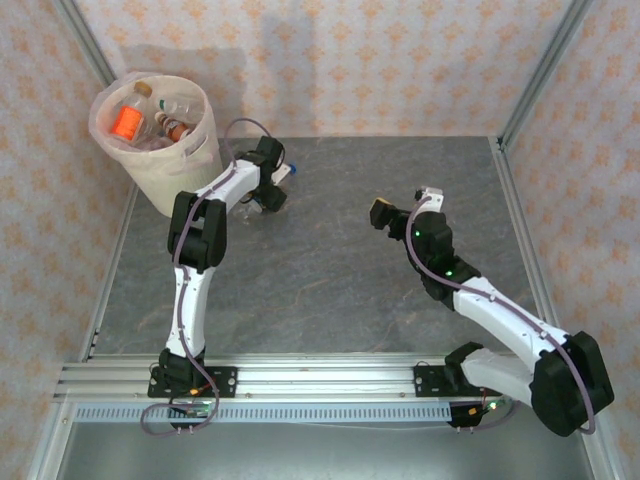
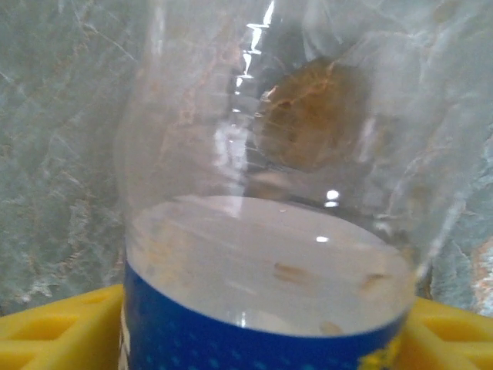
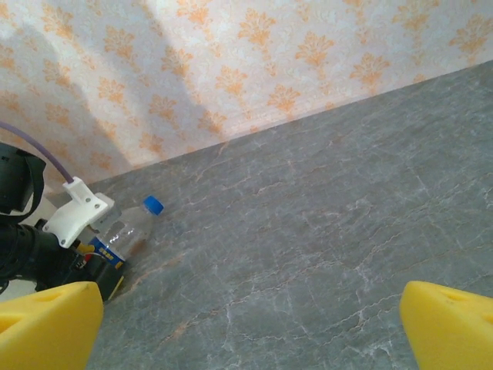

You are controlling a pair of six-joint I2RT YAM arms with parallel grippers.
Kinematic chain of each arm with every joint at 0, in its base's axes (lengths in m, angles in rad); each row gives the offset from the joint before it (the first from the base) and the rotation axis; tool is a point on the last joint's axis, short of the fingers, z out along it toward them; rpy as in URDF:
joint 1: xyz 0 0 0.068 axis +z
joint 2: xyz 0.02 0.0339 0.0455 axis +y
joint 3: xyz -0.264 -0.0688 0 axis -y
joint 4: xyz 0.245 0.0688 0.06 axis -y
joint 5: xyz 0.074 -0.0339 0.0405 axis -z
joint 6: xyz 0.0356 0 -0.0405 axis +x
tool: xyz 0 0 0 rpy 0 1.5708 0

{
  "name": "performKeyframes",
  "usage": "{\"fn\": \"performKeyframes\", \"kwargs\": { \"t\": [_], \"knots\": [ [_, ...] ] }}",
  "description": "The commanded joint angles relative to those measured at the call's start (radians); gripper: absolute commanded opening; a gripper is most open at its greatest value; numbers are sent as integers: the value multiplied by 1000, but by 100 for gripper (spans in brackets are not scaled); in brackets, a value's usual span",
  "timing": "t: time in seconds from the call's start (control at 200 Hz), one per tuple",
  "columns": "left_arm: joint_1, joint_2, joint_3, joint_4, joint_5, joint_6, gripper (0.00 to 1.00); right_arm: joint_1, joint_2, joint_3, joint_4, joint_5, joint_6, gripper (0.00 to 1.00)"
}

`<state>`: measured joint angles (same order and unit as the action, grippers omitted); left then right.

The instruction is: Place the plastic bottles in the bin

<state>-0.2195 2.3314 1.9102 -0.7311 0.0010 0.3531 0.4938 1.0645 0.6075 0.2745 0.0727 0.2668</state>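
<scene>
Where marbled tabletop (image 1: 330, 270) spreads, clear blue-labelled bottle (image 2: 262, 254), round cream bin (image 1: 190, 165)

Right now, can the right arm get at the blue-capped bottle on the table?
Probably not: the left claw sits around the bottle, so the open right claw would likely collide with it.

Right pincer (image 3: 250, 331): yellow fingertips (image 3: 46, 324) wide apart, nothing between.
Bottle (image 3: 132, 230): clear, blue cap (image 3: 154, 204), lying on the grey surface (image 3: 323, 216), left side, label end at the left arm (image 3: 31, 247).
Wall (image 3: 231, 62): orange pattern, far.
</scene>
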Motion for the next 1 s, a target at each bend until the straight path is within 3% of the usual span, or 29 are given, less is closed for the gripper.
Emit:
{"fn": "performKeyframes", "kwargs": {
  "t": [0.0, 0.305, 0.5, 0.706, 0.871, 0.996],
  "knots": [
    [10, -48, -44, 28, 38, -15, 63, -6, -26, 9, -27, 37, -32, 99],
    [11, -236, -196, 142, 60, -70, 44, -7, -45, -9, 0, 7, -36, 99],
    [10, -414, -295, 217, 120, -114, 38, -7, -66, -22, 9, 21, -35, 99],
    [12, -707, -404, 387, 156, -171, 37, -8, -60, -20, 20, 17, -31, 99],
    [29, -896, -415, 525, 43, -198, 38, -7, -46, -24, 38, 13, -26, 99],
    [97, -931, -342, 566, -59, -192, 39, -7, -28, -21, 51, -1, -22, 99]
  ]
}}
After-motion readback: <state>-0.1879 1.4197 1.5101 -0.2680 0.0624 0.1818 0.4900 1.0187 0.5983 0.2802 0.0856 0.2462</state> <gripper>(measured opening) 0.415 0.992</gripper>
